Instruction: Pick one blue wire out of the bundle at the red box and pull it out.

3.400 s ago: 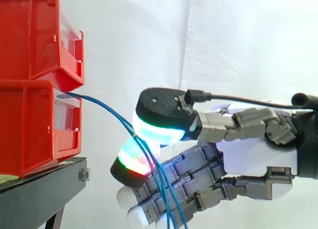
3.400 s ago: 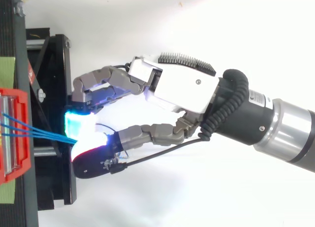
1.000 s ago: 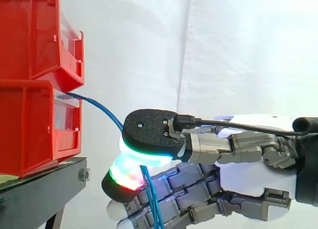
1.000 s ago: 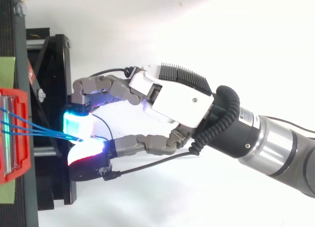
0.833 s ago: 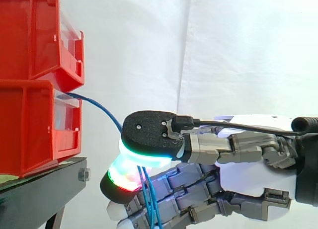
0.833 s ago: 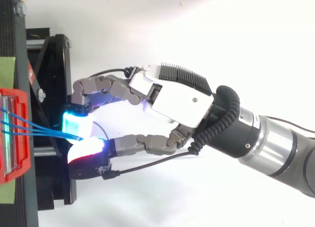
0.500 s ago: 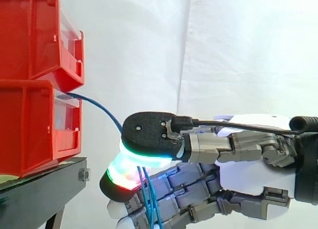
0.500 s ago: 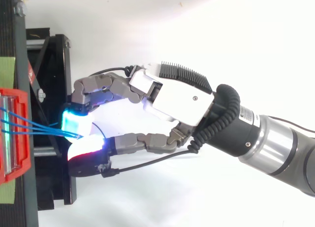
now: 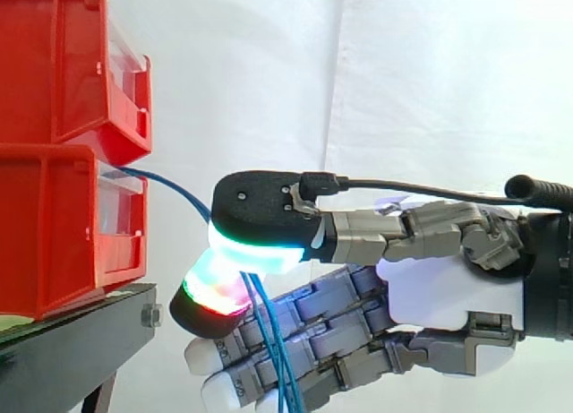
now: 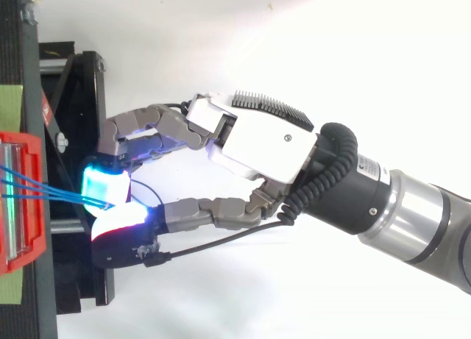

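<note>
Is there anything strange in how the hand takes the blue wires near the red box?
Several blue wires leave the red box and meet at one spot between the hand's pads, so the pinch seems to catch the bundle rather than one wire. In the side view more than one strand hangs below the pads.

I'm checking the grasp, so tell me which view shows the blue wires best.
The side view: the blue wires leave the lower red bin, pass between the hand's pinching pads and hang below. The top view shows their short fan from bin to pads.
</note>
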Controlling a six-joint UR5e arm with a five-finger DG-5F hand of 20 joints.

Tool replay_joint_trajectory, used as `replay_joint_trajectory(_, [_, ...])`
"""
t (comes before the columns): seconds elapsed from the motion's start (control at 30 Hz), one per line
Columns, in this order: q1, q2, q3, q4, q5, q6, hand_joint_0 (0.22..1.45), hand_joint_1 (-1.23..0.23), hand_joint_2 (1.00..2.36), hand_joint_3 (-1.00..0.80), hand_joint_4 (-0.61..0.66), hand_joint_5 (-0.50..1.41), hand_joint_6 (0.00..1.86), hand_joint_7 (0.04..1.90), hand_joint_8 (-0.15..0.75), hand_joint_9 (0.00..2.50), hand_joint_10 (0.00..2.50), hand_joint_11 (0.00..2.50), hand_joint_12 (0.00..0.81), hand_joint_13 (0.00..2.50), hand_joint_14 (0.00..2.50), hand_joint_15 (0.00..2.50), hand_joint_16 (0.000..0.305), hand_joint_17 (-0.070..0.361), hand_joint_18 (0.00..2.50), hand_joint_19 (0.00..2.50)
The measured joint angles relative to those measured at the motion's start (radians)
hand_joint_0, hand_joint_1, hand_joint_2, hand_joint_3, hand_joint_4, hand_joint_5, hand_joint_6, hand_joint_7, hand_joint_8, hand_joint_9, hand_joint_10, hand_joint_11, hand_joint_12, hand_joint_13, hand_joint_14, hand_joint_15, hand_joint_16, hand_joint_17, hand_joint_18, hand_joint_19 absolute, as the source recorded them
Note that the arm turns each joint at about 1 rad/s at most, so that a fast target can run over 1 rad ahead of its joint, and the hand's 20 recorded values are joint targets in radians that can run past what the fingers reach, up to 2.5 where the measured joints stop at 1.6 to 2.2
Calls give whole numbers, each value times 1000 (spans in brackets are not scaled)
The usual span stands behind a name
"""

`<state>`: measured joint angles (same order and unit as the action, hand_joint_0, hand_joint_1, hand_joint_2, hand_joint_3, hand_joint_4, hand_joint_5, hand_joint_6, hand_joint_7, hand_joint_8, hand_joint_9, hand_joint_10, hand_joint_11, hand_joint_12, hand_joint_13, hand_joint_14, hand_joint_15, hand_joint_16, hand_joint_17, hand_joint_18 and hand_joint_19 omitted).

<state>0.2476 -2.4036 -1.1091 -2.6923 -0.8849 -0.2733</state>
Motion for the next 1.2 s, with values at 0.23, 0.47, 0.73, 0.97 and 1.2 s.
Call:
replay_joint_trajectory(0.23, [-1, 11, 15, -59, -5, 50, 674, -863, 1009, -385, 246, -148, 760, 917, 300, 954, 14, 450, 368, 808, 12, 332, 48, 107, 705, 535])
replay_joint_trajectory(0.47, [-5, 48, 15, -167, -6, 60, 757, -900, 1011, -363, 118, -194, 865, 826, 276, 869, 18, 484, 361, 817, 13, 350, 48, 108, 740, 509])
replay_joint_trajectory(0.73, [-9, 71, 16, -245, -11, 96, 746, -910, 1004, -445, 214, -185, 862, 791, 274, 918, 15, 504, 355, 838, 15, 357, 48, 107, 750, 521])
replay_joint_trajectory(0.97, [-11, 75, 16, -260, -21, 122, 666, -832, 1001, -485, 269, -163, 812, 916, 273, 969, 15, 448, 361, 839, 13, 362, 48, 108, 737, 547])
replay_joint_trajectory(1.2, [-16, 82, 16, -267, -22, 132, 654, -810, 1010, -358, 107, -148, 779, 1108, 244, 989, 14, 418, 362, 843, 13, 370, 48, 107, 727, 561])
